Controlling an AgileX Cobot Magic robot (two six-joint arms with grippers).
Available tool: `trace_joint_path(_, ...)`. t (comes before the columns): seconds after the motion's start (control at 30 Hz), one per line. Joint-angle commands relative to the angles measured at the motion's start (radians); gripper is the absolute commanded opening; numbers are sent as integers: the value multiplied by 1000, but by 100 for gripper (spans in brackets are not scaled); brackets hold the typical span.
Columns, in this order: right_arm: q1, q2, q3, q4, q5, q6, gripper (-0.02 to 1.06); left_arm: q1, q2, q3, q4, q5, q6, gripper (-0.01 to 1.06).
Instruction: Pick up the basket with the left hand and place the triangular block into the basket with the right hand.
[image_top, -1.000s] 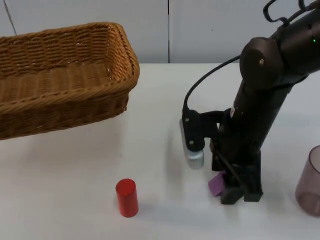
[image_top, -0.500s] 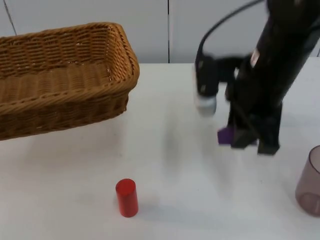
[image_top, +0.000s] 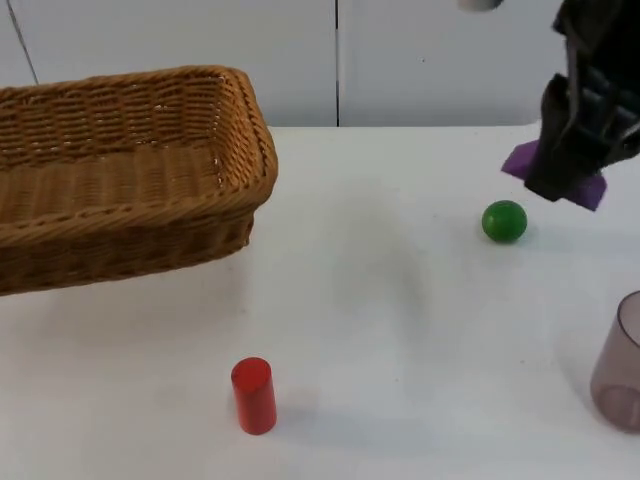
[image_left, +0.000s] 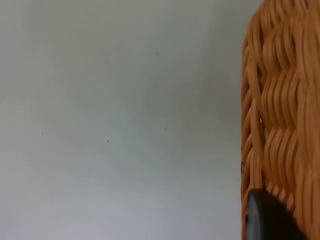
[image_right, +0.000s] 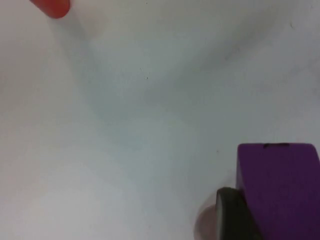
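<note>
The wicker basket (image_top: 120, 170) hangs tilted over the table's left side. In the left wrist view its woven wall (image_left: 280, 115) stands right against my left gripper's black fingertip (image_left: 266, 219), which is clamped on the rim. High over the table's right side, my right gripper (image_top: 566, 178) is shut on the purple triangular block (image_top: 520, 160). Seen from the right wrist, the block (image_right: 278, 186) sits beside a black fingertip (image_right: 233, 216), well above the table.
A green ball (image_top: 504, 221) lies on the table below the right gripper. A red cylinder (image_top: 254, 394) lies at the front centre; its end (image_right: 51, 7) shows in the right wrist view. A translucent purple cup (image_top: 622, 362) stands at the right edge.
My right gripper has risen from the table and swung back to the right with the purple block, uncovering the green ball. The basket has dipped slightly.
</note>
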Motion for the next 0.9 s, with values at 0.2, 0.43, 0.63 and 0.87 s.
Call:
trace_joint_path(0.2,7,-14,-12,9,11,88,0,4,-11,2,-24,9,-10,0)
trace_joint_path(0.43,9,0,-214,156,-24,111,0,4,-11,2,-24,9,-10,0)
trace_joint_path(0.63,87,166,-452,196,-10,121,0,4,-11,2,-26,7,-10,0)
trace_joint_path(0.87,221,454,-722,196,-108,129,0,4,-11,2,-28,7,-10,0)
